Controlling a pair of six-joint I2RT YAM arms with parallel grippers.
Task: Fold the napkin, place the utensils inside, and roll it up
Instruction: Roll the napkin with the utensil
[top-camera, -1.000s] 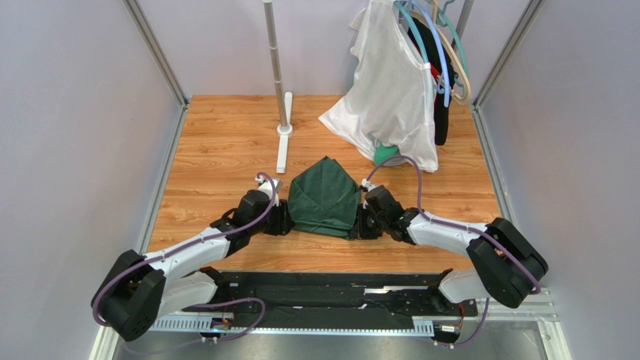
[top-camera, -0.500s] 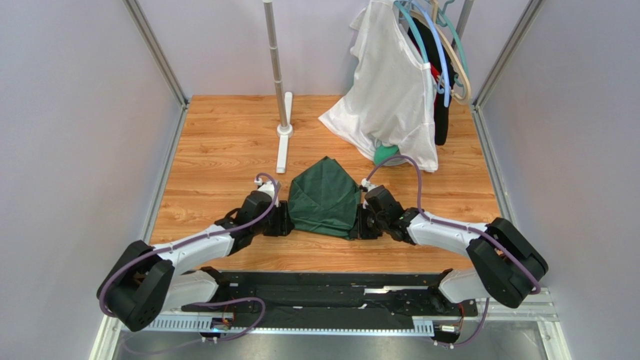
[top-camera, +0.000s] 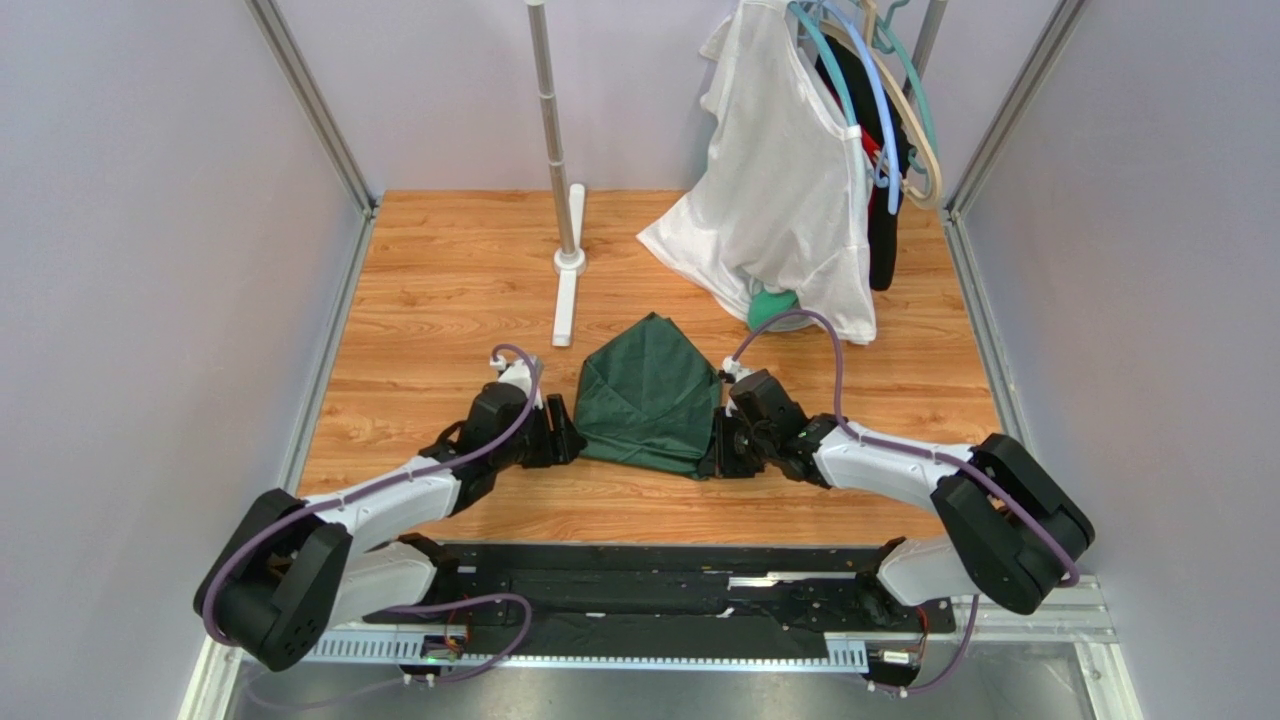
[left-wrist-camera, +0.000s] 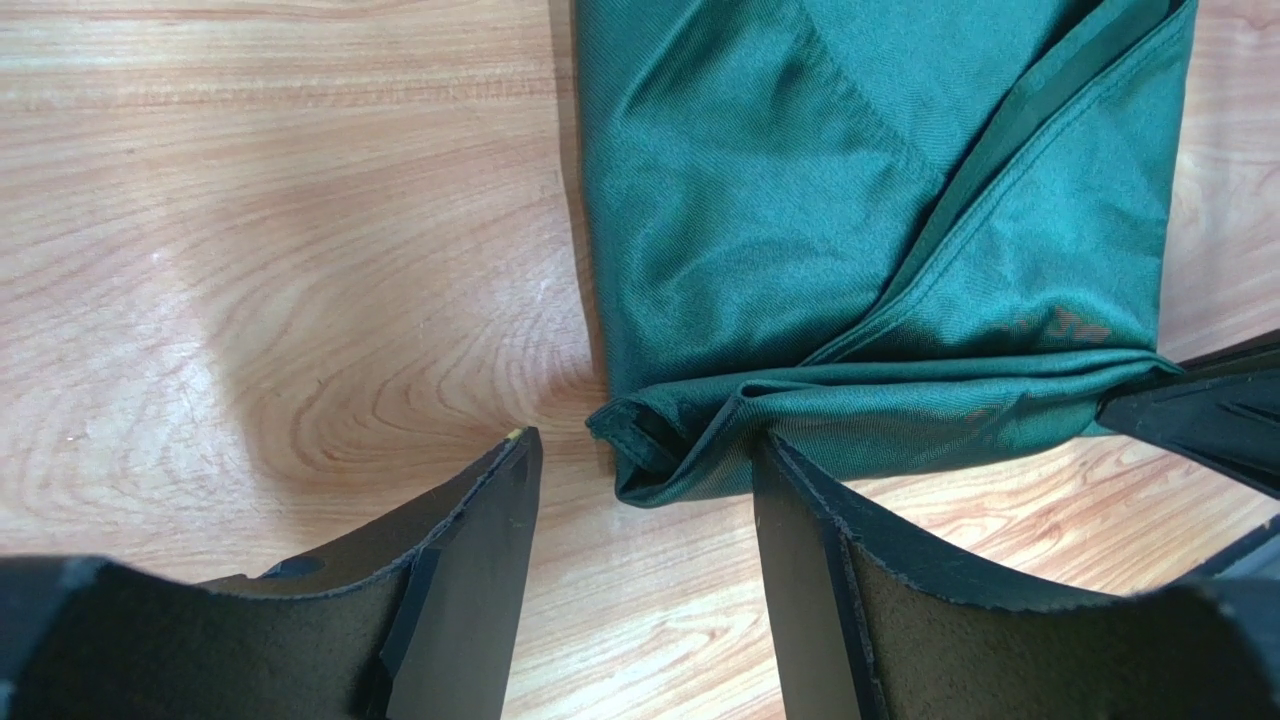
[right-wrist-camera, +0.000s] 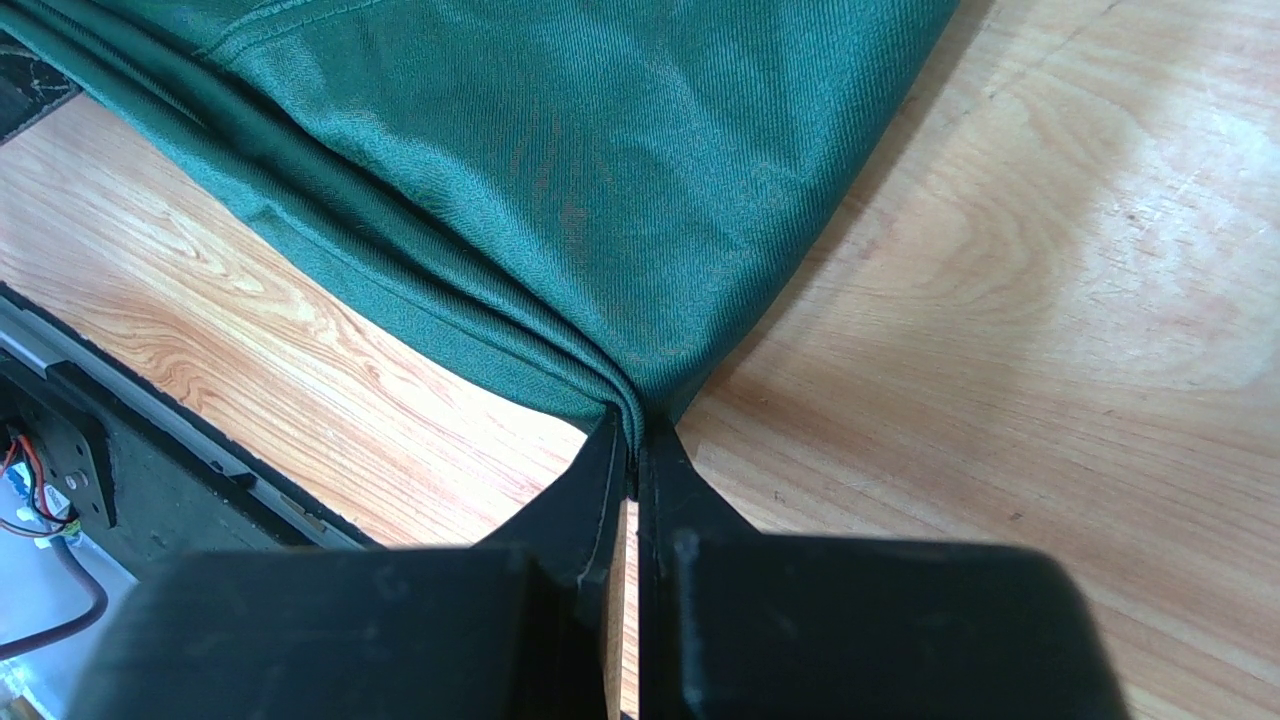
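Nearest the arm bases, the left gripper (top-camera: 559, 435) and the right gripper (top-camera: 724, 443) sit low on the table (top-camera: 451, 270), one at each end of the napkin's near folded edge. The napkin (top-camera: 649, 393) lies between them. That thick edge runs left to right from one gripper to the other, and the cloth tapers away to a blunt point on the far side.

In the left wrist view, the near-left corner of the cloth pokes into the gap between the left fingers (left-wrist-camera: 481, 570). The jaws stand well apart. The right-hand finger touches or nearly touches the fold, the other is clear of it, and nothing is pinched.

On the other side, the right gripper's fingers (right-wrist-camera: 594, 488) are pressed together on the near-right corner, and the gathered layers bunch into the pinch. The right arm therefore has the only hold on the cloth. My judgement is that any further fold depends on the left jaws either closing on that corner or backing off it.

Farther back stand a stand pole (top-camera: 553, 135) and a hanging white garment (top-camera: 781, 165). No utensils show in any view.
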